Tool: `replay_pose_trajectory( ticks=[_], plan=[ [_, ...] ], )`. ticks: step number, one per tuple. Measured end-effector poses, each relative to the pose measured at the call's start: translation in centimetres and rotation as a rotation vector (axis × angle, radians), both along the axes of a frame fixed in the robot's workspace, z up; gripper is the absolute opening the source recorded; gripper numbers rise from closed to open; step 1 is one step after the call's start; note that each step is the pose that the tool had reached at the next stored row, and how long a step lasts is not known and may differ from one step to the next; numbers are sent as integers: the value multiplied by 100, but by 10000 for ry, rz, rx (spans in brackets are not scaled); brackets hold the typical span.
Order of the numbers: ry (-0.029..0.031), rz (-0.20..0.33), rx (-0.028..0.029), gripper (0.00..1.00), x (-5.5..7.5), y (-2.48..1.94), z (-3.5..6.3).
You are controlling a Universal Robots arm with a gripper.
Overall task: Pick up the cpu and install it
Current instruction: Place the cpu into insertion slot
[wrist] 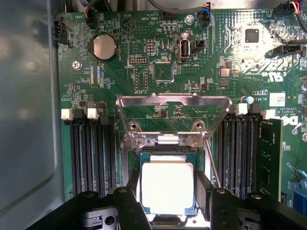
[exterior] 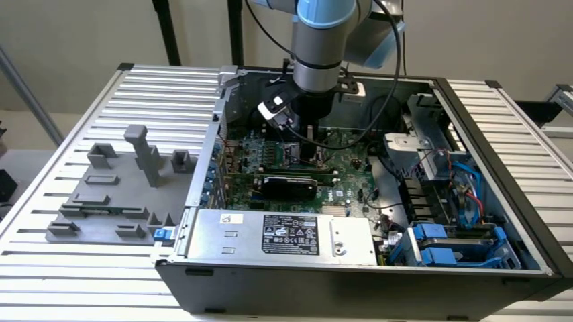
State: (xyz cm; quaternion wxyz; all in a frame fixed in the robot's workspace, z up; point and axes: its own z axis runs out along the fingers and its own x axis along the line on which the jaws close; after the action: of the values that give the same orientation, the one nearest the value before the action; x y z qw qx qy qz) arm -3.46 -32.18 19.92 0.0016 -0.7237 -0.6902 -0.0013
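Observation:
The cpu point(wrist: 166, 187), a pale silver square with a thin green rim, lies flat between my gripper's point(wrist: 167, 194) two black fingers point(wrist: 128, 201), which press against its opposite edges. It sits right over the square socket, just below the socket's metal frame point(wrist: 173, 103), which is swung open above its hinge. In the exterior view my gripper point(exterior: 309, 144) reaches straight down into the open computer case onto the green motherboard point(exterior: 349, 184); the arm hides the cpu there.
Black memory slots point(wrist: 91, 153) flank the socket on both sides, one with a module point(wrist: 268, 158) in it. A coin battery point(wrist: 104, 47) lies farther up the board. A power supply point(exterior: 282, 235), an expansion card point(exterior: 286, 182), cables and blue drive bays point(exterior: 447, 245) crowd the case. Grey fixture blocks point(exterior: 117, 194) stand on the table at the exterior view's left.

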Motion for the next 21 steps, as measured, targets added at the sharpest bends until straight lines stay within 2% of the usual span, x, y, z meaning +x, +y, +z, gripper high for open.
replay_pose_trajectory(
  ticks=[8,21],
  plan=[
    [-55,35,-1,54,-2,1,-14],
    [-58,40,0,54,-11,3,-23]
  ],
)
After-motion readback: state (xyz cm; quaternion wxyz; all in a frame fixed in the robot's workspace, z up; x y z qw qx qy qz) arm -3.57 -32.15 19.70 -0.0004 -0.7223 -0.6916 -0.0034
